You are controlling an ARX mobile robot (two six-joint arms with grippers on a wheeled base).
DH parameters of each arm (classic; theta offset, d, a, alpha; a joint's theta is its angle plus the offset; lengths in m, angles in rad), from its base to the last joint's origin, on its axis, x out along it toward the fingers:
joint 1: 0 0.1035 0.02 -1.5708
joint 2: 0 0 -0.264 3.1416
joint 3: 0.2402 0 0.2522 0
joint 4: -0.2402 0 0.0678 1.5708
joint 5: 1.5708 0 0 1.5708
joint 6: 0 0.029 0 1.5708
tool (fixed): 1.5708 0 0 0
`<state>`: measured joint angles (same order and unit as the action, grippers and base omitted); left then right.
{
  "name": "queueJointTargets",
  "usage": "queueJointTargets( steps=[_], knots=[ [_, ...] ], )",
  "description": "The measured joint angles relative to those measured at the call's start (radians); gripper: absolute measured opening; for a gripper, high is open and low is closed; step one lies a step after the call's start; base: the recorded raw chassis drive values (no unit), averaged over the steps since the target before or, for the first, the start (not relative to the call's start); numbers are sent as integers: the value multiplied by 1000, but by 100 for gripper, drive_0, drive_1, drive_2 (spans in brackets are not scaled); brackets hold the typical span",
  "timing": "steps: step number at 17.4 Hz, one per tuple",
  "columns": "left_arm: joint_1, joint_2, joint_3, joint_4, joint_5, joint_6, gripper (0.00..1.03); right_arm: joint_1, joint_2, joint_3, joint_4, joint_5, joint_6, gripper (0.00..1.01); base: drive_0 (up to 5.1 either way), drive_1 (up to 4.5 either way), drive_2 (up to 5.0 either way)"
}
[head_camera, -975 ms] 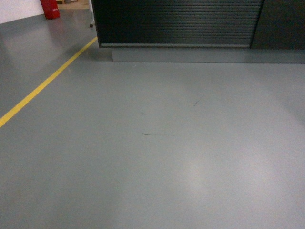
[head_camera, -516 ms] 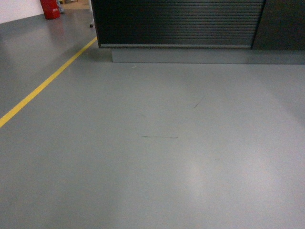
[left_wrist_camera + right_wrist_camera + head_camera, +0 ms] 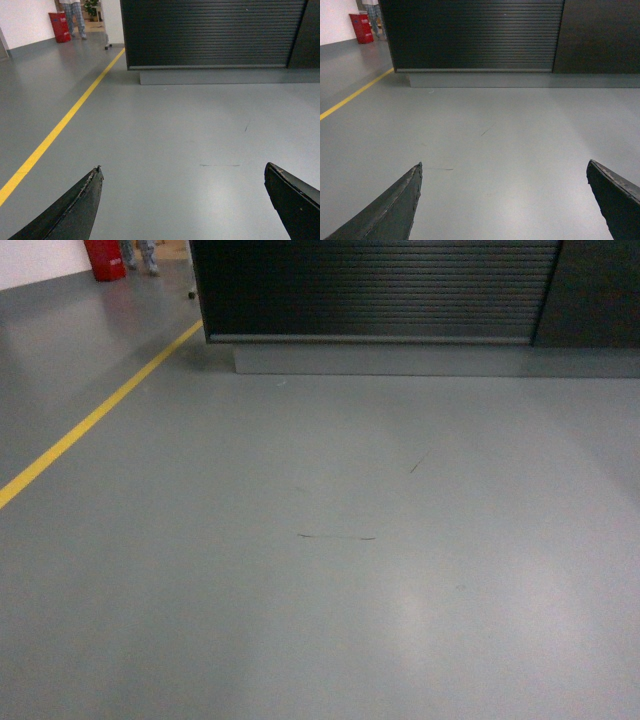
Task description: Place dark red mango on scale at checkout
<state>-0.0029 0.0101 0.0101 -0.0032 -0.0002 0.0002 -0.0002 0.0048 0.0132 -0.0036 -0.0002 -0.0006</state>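
The left gripper [image 3: 182,202] and right gripper [image 3: 504,202] are hanging spread wide and empty above grey floor [image 3: 330,570], facing the ribbed checkout desk [image 3: 375,288].

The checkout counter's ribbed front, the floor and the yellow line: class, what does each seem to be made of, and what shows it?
The checkout counter's ribbed front: dark slatted metal or plastic, semi-matte; fine horizontal ribs catch thin highlights. The look leaves it open.
The floor: smooth grey coated concrete or vinyl, satin; soft light patches and thin scuff marks show.
The yellow line: probably paint or tape, lying flat on the floor.
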Motion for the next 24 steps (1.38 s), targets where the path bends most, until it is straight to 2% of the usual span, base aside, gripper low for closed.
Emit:
queueJointTargets(
  steps=[9,24],
  knots=[
    [0,0,0,0,0,0,98,0,0,0,0,0,0,98,9,133,-115],
    [0,0,0,0,0,0,98,0,0,0,0,0,0,98,6,220,-207]
  ],
)
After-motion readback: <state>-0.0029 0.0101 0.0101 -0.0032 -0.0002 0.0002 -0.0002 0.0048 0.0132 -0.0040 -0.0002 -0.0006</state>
